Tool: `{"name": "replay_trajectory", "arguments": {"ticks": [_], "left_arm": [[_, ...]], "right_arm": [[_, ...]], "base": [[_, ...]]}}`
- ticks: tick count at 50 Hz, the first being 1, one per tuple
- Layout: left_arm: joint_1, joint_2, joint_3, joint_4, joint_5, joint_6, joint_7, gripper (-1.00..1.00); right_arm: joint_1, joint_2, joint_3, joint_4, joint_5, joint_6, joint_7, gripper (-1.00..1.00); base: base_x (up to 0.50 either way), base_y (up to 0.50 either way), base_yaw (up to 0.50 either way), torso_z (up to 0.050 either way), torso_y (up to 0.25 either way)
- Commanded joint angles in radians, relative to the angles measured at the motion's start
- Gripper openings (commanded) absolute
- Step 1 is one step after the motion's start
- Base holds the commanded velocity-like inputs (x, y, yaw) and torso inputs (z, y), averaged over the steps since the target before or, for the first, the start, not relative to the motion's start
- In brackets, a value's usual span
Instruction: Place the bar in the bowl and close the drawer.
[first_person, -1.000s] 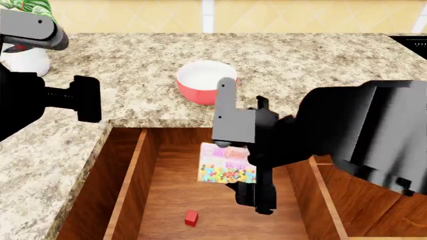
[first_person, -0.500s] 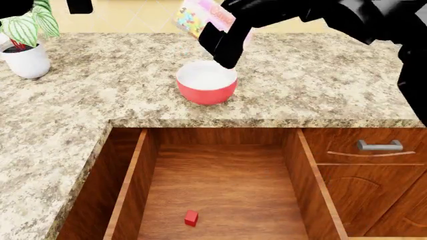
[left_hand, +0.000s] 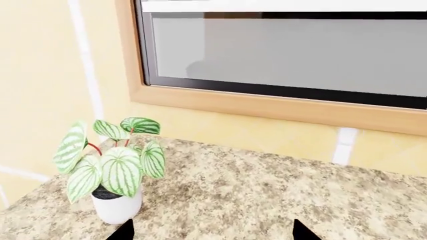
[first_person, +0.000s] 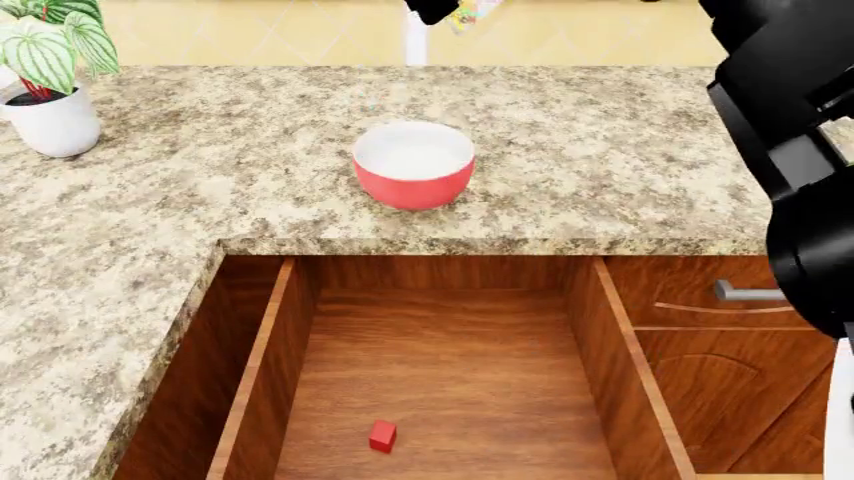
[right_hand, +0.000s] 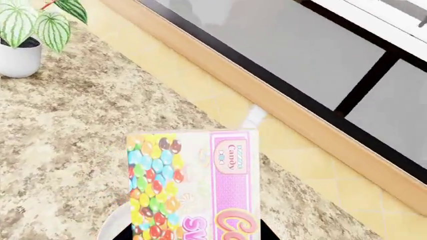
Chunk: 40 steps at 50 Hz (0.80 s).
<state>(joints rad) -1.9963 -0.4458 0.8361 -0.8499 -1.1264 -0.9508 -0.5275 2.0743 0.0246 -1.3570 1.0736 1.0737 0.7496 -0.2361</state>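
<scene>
The bar (right_hand: 193, 185), pale pink with coloured candy print, stands upright between the jaws of my right gripper (right_hand: 197, 236), which is shut on it. In the head view that gripper (first_person: 434, 10) is at the top edge, high above the counter and behind the bowl (first_person: 414, 165), and only a sliver of the bar (first_person: 470, 12) shows. The bowl is red outside and white inside, and it stands on the counter with nothing in it. The drawer (first_person: 441, 370) is pulled open below the counter. My left gripper (left_hand: 213, 236) is open over bare counter, near the plant.
A small red cube (first_person: 383, 435) lies on the drawer floor. A potted plant (first_person: 47, 90) stands at the counter's far left. A smaller drawer with a silver handle (first_person: 754, 293) is on the right. My right arm (first_person: 801, 150) fills the right edge.
My right gripper has lifted the bar out of the drawer, up past the bowl to the top of the head view. The left arm has gone out of the head view.
</scene>
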Motion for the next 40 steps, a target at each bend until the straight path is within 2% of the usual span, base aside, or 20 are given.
{"name": "replay_trajectory", "arguments": {"ticks": [1,35,40], "left_arm": [[-0.043,0.058,0.033,-0.149,0.075,0.063,0.037,1.00],[-0.063,0.061,0.048,-0.145,0.109,0.072,0.023,1.00],[-0.068,0.055,0.039,-0.146,0.104,0.073,0.017,1.00]], "right_arm": [[0.016,-0.025,-0.155,0.090,0.204,-0.047,0.121,-1.00],[0.052,-0.025,-0.175,0.116,0.387,-0.122,0.209,-1.00],[0.058,-0.025,-0.183,0.125,0.447,-0.153,0.213,-1.00]], "base": [[0.00,0.00,0.00,0.000,-0.186],[0.00,0.00,0.00,0.002,-0.250],[0.00,0.00,0.00,0.001,-0.034]]}}
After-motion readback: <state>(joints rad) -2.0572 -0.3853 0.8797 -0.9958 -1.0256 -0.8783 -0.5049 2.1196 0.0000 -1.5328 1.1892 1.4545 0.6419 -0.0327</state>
